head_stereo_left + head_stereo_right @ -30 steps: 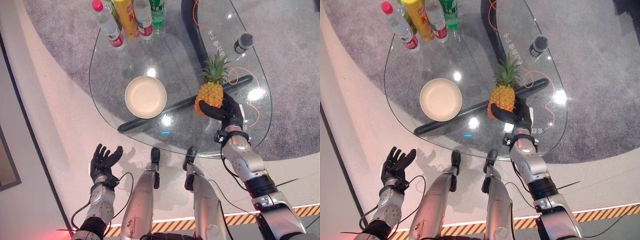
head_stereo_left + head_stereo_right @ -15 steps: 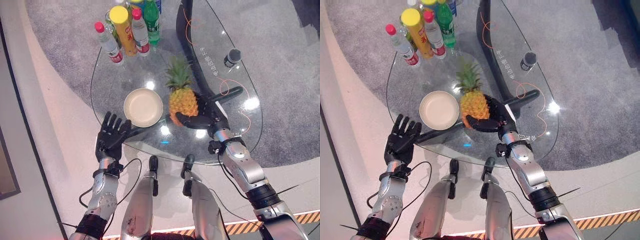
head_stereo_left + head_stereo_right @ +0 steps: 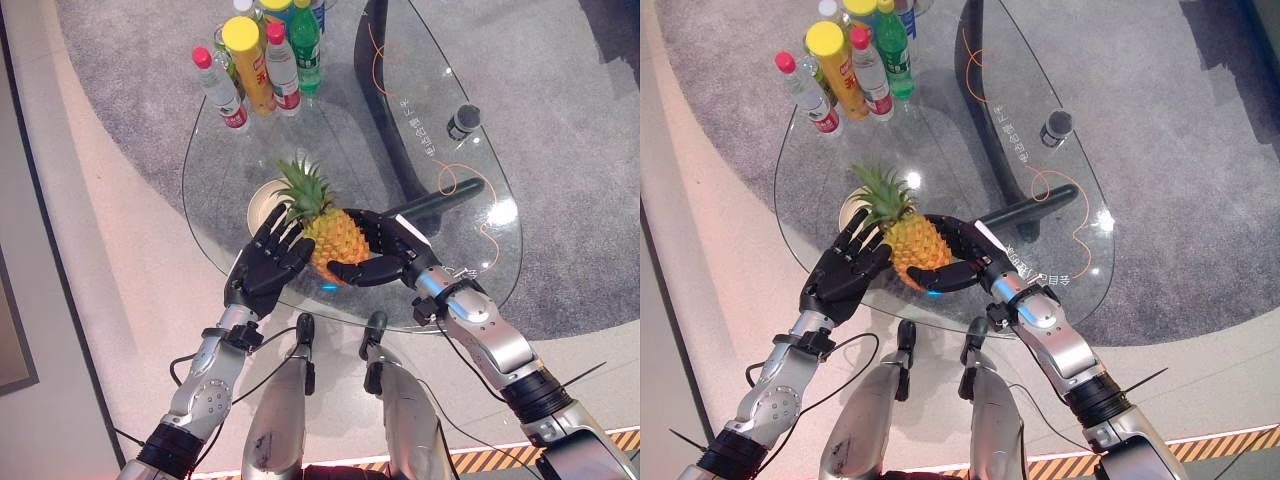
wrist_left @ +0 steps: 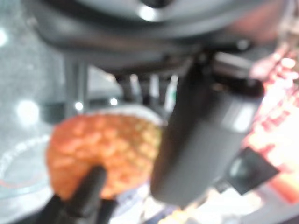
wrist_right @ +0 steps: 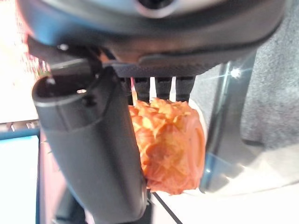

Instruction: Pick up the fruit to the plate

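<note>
Pineapple (image 3: 334, 240) is tilting in your gripping right hand (image 3: 385, 252); open left hand (image 3: 268, 262) is reaching to take it; pass gently to left hand.

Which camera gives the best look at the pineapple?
The left eye view: the whole pineapple, leafy crown included, shows between the right hand and left hand. The right eye view matches it; the wrist views show just its orange body, close up.

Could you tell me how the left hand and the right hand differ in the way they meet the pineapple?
The right hand curls its fingers and thumb round the pineapple and bears it; the left hand stands with straight, spread fingers against its other side. The right arm comes over the glass table, the left from its near edge. Both are dark and flank the fruit.
</note>
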You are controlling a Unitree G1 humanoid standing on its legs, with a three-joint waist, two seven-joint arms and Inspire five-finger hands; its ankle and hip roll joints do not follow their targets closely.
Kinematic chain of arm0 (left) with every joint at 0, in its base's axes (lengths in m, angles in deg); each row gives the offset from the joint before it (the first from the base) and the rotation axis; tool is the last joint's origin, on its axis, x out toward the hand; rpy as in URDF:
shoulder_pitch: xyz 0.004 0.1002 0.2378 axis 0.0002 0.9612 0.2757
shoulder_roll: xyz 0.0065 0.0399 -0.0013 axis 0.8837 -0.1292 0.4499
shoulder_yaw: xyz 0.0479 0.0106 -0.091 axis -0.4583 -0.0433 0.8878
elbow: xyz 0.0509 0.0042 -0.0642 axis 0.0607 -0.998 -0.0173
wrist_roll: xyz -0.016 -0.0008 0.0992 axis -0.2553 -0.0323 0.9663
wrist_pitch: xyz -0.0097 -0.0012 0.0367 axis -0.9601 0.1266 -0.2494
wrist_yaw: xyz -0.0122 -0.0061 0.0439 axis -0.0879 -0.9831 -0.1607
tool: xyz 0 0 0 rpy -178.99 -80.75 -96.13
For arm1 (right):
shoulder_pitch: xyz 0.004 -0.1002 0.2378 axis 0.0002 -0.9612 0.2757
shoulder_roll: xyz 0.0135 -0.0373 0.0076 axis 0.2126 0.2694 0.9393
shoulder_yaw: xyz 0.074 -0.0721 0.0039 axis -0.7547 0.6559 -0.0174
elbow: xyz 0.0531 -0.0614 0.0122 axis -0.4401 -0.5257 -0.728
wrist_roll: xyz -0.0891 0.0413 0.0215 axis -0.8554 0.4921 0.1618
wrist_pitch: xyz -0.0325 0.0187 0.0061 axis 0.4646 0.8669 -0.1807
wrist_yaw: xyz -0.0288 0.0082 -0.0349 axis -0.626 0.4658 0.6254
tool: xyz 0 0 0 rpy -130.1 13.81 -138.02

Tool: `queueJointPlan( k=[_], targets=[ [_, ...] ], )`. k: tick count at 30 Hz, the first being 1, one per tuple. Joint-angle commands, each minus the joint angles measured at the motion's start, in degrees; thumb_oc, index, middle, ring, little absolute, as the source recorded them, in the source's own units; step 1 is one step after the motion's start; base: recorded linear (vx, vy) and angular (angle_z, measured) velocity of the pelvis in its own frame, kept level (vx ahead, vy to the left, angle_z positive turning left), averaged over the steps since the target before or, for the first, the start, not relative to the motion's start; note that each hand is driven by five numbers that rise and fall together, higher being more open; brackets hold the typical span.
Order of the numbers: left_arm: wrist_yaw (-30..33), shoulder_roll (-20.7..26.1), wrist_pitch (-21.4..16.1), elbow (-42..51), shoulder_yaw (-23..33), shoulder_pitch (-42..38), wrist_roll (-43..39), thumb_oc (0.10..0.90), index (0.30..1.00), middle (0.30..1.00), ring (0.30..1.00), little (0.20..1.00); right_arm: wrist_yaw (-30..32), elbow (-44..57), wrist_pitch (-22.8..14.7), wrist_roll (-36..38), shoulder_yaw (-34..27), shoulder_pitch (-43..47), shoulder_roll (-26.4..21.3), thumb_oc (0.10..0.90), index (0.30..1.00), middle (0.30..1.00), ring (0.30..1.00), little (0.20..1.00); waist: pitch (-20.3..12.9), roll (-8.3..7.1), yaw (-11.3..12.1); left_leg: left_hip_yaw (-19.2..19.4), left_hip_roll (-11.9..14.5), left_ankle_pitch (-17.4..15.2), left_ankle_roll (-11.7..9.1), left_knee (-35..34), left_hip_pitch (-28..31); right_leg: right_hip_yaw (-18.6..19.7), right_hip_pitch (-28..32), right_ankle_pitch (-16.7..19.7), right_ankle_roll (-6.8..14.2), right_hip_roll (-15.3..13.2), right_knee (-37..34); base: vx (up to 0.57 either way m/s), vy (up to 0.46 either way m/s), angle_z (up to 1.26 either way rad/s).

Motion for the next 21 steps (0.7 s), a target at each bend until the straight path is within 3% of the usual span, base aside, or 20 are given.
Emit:
queueJointPlan(
  k=[1,6,12,17,21],
  targets=[
    [-5.5,1.4,-2.5,11.8,-0.5,-2.4,-2.0,0.800,0.900,0.900,0.900,0.900,-3.1,13.9,-6.8,-0.9,1.0,3.7,-1.1,0.100,0.300,0.300,0.300,0.200,-1.4,1.26,0.7,-0.1,-3.5,-2.2,1.4,3.4,-0.3,-4.8,4.1,-2.6,1.6,-0.6,4.7,0.00,0.000,0.00],
    [-8.0,2.2,-1.3,13.9,-1.1,-2.6,-4.0,0.800,0.900,0.900,0.900,0.900,-5.5,13.7,-6.4,-3.2,3.5,3.9,-2.1,0.100,0.300,0.300,0.300,0.200,-1.4,1.49,1.2,-0.6,-4.2,-1.9,1.4,3.2,-0.6,-4.7,3.9,-2.4,1.6,-0.6,4.6,0.00,0.003,0.01],
    [-8.1,2.4,-3.2,15.4,-0.1,-1.7,-6.8,0.800,0.900,0.900,0.900,0.900,-17.3,16.8,-5.6,-5.0,7.6,4.2,-4.1,0.100,0.300,0.300,0.300,0.200,-1.4,1.23,1.9,-1.6,-4.8,-1.8,1.5,3.4,-0.6,-4.3,3.8,-2.4,1.7,-0.6,4.8,0.01,0.000,0.03],
    [-10.0,1.2,-3.9,15.6,0.5,-1.5,-7.7,0.800,0.900,0.900,0.900,0.900,-18.9,17.4,-4.7,-5.8,11.1,5.6,-4.2,0.100,0.300,0.300,0.300,0.200,-1.4,0.96,2.7,-2.3,-5.1,-1.7,1.4,3.6,-0.9,-4.0,3.8,-2.5,1.6,-0.4,4.9,0.01,-0.008,0.12],
    [-10.6,-0.1,-2.0,15.5,0.0,-1.9,-7.5,0.800,0.900,0.900,0.900,0.900,-17.7,16.9,-5.5,-5.4,12.6,7.1,-2.4,0.100,0.300,0.300,0.300,0.200,-1.4,0.84,3.4,-3.2,-5.6,-1.4,1.6,3.4,-1.1,-4.0,3.6,-2.2,1.7,-0.4,4.9,0.00,-0.009,0.03]
  ],
)
